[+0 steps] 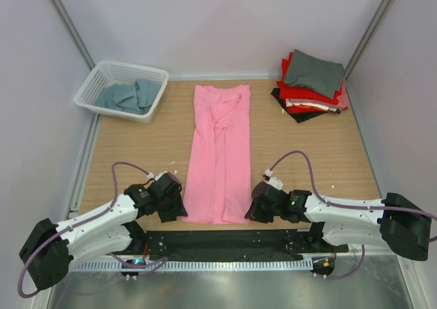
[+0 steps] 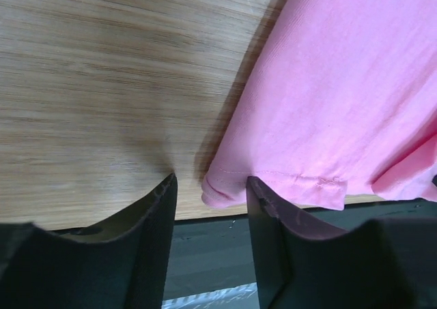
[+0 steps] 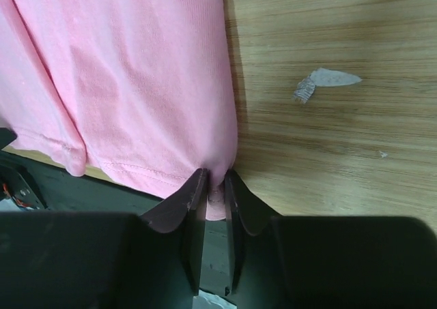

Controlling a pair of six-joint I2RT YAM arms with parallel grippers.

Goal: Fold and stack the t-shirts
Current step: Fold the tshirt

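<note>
The pink t-shirt (image 1: 220, 155) lies folded into a long strip down the middle of the wooden table, hem toward me. My left gripper (image 1: 173, 211) is open at its near left corner; in the left wrist view the gripper (image 2: 208, 185) straddles that hem corner (image 2: 217, 192) without closing on it. My right gripper (image 1: 252, 211) is shut on the near right hem corner; the right wrist view shows the gripper (image 3: 215, 186) pinching the pink cloth (image 3: 136, 84). A stack of folded shirts (image 1: 312, 85), grey on top of red and black, sits at the far right.
A white lattice basket (image 1: 122, 91) at the far left holds grey-blue shirts (image 1: 128, 96). A black strip (image 1: 225, 241) runs along the table's near edge. A scrap of tape (image 3: 321, 82) lies on the wood right of the shirt.
</note>
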